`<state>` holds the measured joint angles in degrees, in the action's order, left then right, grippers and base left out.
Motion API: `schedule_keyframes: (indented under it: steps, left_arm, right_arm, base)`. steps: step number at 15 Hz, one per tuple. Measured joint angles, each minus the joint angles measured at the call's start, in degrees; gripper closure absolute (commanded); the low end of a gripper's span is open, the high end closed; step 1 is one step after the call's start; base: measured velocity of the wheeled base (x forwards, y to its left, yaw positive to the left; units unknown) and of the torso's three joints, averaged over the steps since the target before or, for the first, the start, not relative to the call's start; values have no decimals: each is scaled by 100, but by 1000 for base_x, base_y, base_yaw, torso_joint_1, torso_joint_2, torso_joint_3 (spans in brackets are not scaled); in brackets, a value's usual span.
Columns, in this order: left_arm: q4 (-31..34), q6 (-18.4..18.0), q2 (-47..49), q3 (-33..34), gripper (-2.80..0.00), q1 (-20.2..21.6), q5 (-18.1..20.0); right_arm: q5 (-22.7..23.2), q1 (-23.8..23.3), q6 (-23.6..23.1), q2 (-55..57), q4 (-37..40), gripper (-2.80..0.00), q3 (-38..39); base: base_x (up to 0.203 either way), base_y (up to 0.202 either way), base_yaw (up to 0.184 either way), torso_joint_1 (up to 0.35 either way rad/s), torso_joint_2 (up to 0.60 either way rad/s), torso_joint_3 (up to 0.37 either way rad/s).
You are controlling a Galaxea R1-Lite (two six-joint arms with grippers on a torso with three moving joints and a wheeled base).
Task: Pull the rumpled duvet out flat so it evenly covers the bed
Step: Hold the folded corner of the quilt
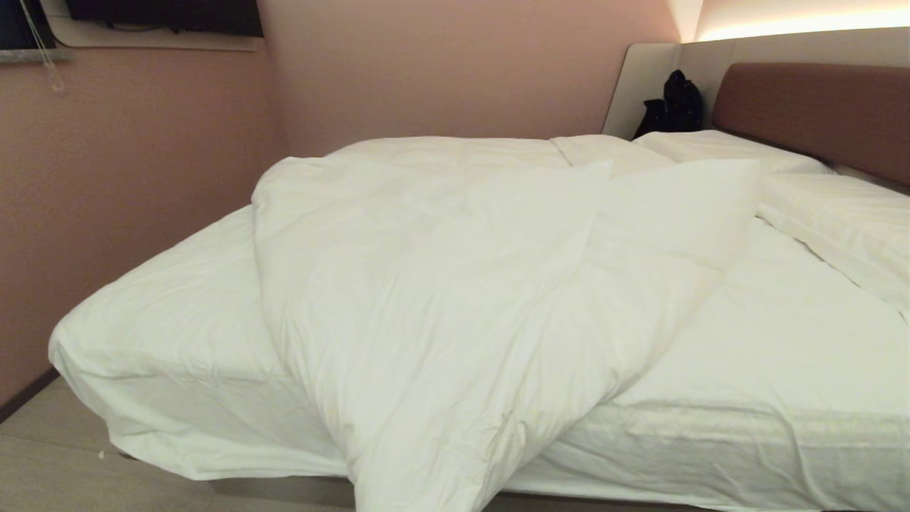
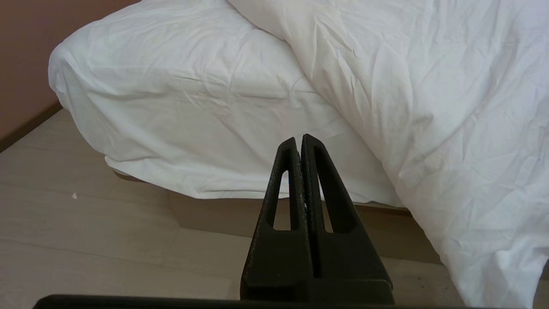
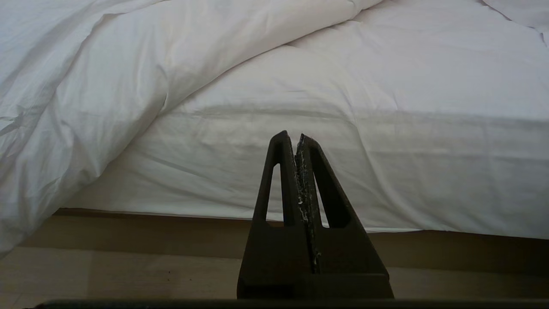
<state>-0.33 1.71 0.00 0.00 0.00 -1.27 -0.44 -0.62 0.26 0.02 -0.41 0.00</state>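
Across the middle of the bed (image 1: pixel 746 341), the duvet (image 1: pixel 441 284) lies bunched in a diagonal heap, one end spilling over the near edge toward the floor, sheet bare on both sides. The left gripper (image 2: pixel 300 139) and right gripper (image 3: pixel 291 136) hang short of the mattress side, fingers pressed together, holding nothing. Nothing seems begun; the next move likely calls for opening a gripper and reaching for the hanging end.

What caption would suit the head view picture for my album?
Rumpled duvet heaped across the bed, one end spilling over the near edge, pillows by the headboard.
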Motion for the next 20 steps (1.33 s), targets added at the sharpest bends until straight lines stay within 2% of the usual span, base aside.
schedule_keyframes:
  steps: [4, 8, 10, 12, 15, 18, 20]
  left_arm:
    - [105, 38, 0, -267, 0, 0, 107]
    - [457, 93, 246, -1178, 0, 0, 499]
    - [360, 323, 614, -1542, 0, -2, 651]
    - [120, 647, 1357, -1983, 0, -5, 890]
    - [-479, 1111, 2998, -2727, 0, -18, 1310]
    - [-1062, 1549, 4857, -3583, 0, -62, 1550]
    - [-1238, 1736, 5919, -4182, 0, -231, 1620]
  right_arm:
    - [0, 2, 1, 0, 1, 0, 0]
    - [0, 2, -1, 0, 0, 0, 0]
    - [1, 0, 1, 0, 0, 0, 0]
    - [0, 0, -1, 0, 0, 0, 0]
    - [2, 2, 1, 0, 1, 0, 0]
    - [-2, 5, -1, 0, 0, 0, 0]
    - [0, 5, -1, 0, 0, 0, 0]
  base:
    - [0, 0, 0, 0, 0, 0]
    - [0, 0, 0, 0, 0, 0]
    - [0, 0, 0, 0, 0, 0]
    - [0, 0, 0, 0, 0, 0]
    - [0, 0, 0, 0, 0, 0]
    - [0, 0, 0, 0, 0, 0]
    - [0, 0, 0, 0, 0, 0]
